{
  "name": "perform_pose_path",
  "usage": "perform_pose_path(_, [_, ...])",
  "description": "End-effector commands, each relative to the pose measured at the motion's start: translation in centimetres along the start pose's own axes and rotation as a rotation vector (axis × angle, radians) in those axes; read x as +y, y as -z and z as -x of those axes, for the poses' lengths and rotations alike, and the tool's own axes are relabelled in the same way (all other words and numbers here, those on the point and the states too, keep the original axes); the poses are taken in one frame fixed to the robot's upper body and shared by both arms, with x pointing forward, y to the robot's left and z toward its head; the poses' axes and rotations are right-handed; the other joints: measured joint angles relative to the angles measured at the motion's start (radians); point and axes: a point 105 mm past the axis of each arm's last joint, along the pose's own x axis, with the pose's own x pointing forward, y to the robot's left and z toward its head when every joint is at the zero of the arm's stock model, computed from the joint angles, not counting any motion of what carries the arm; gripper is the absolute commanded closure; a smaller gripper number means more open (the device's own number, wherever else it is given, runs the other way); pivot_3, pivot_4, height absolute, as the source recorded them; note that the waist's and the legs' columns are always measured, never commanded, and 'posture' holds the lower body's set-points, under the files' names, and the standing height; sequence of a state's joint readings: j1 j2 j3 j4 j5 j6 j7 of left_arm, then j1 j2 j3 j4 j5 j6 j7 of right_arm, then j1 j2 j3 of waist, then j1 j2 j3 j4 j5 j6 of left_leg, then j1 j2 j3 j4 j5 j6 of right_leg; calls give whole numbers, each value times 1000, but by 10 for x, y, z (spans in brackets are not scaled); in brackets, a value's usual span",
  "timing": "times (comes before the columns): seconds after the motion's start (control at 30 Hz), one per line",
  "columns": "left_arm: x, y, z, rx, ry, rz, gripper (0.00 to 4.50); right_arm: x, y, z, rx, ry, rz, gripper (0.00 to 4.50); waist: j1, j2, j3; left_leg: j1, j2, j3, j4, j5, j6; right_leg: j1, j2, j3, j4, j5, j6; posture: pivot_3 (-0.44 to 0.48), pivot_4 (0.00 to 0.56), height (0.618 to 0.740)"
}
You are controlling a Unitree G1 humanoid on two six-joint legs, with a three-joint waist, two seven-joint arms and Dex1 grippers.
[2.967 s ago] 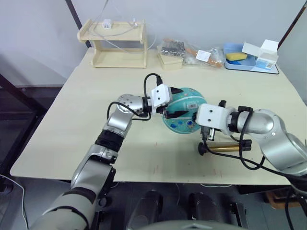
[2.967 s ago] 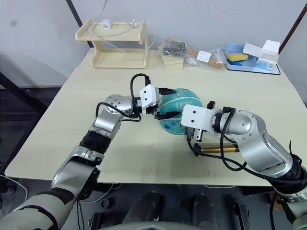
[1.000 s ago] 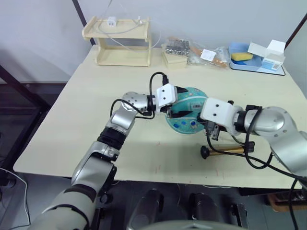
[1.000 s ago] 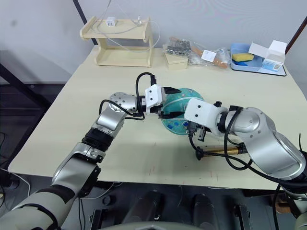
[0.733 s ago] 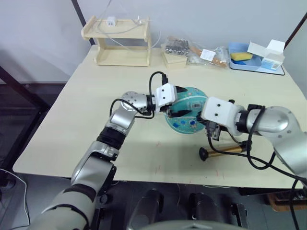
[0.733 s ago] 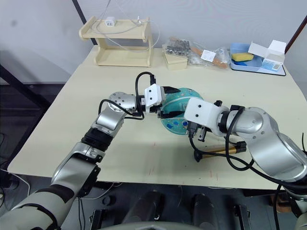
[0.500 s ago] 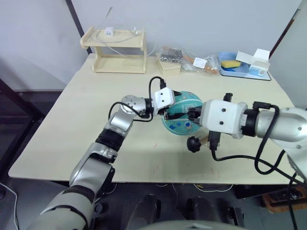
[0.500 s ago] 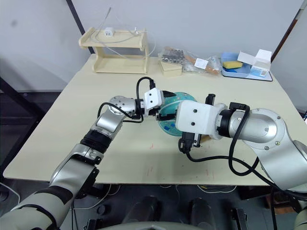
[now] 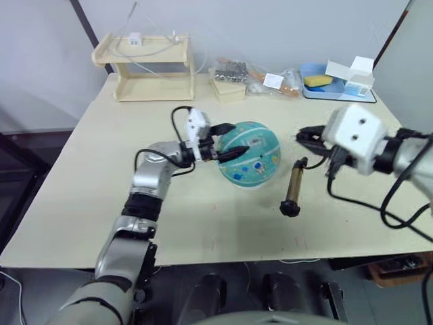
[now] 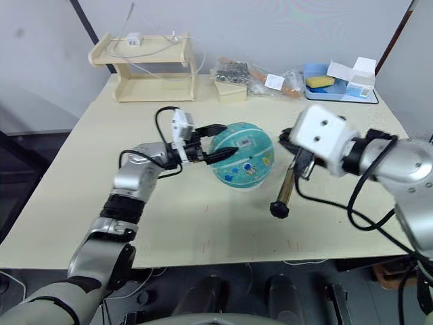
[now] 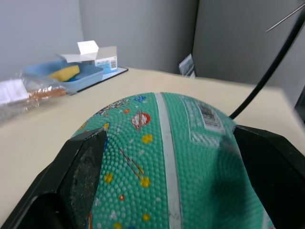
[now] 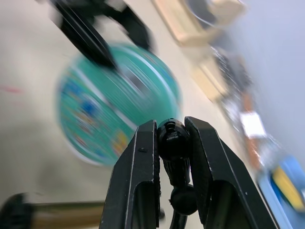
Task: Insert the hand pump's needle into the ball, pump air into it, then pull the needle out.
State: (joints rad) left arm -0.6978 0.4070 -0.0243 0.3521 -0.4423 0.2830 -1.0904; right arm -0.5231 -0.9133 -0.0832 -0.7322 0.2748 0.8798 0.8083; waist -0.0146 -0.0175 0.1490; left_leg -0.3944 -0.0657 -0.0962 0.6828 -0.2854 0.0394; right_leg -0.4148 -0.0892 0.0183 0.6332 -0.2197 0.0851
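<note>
The teal ball (image 9: 249,154) rests mid-table. My left gripper (image 9: 233,139) clasps its left side, and both black fingers (image 11: 81,171) press on its flanks. The brass-gold hand pump (image 9: 293,184) hangs by its hose just right of the ball, its black T-handle (image 9: 289,208) toward the near edge. My right gripper (image 9: 306,135) hovers right of the ball, apart from it, shut on the black fitting (image 12: 175,143) at the end of the thin hose (image 11: 267,71). The needle itself is too small to make out.
A wooden shelf (image 9: 142,57) stands at the back left. Bags of small items (image 9: 250,74) and a blue tray (image 9: 331,78) holding a yellow sponge and a white box line the back edge. The table's near edge (image 9: 223,254) lies below the pump.
My right gripper has drawn back to the right, away from the ball, carrying the hose fitting. The pump has swung to hang beside the ball. The camera view has shifted too.
</note>
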Motion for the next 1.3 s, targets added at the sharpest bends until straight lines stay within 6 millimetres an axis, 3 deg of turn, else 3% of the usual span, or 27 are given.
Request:
perform_pose_path(0.03, [-17,-32,13,-107,86,86,0,-20,0,8,-24,56,44,4184,1,1,2,-4,0,1,0,0,0,-5,0,1,3,0,0,0,150,740])
perform_pose_path(0.3, [-48,-45,53,-96,198,134,0,-36,21,13,-2,67,48,4184,3,7,8,-5,0,8,0,0,-1,-10,-2,5,6,-1,-1,0,150,740])
perform_pose_path(0.4, [-64,-35,72,-39,235,154,0,-38,29,18,21,66,47,4184,4,10,10,-5,0,8,0,0,-1,-11,-2,5,6,-1,-2,0,150,740])
perform_pose_path(0.63, [-78,-4,105,42,192,159,0,-32,40,28,48,49,23,4184,12,12,13,-6,0,9,-1,0,-1,-12,-3,6,6,-1,-2,0,150,740])
perform_pose_path(0.9, [-82,21,115,70,137,115,0,9,83,34,143,-3,-134,4184,34,12,13,-6,0,9,0,0,0,-11,-5,5,6,-1,-2,0,150,740])
perform_pose_path(1.23, [-84,38,112,76,112,91,0,34,130,41,223,-6,-339,4184,30,12,14,-6,0,10,-1,0,0,-12,-4,5,6,-1,-2,0,150,740])
perform_pose_path(1.27, [-85,39,111,76,113,91,0,34,135,44,239,-5,-347,3149,30,12,14,-6,0,10,-1,0,0,-11,-4,5,6,-1,-2,0,150,740])
perform_pose_path(1.3, [-85,39,111,76,114,91,0,35,140,47,255,-3,-346,2804,31,12,14,-6,0,10,-1,0,0,-11,-4,6,6,-1,-2,0,150,740])
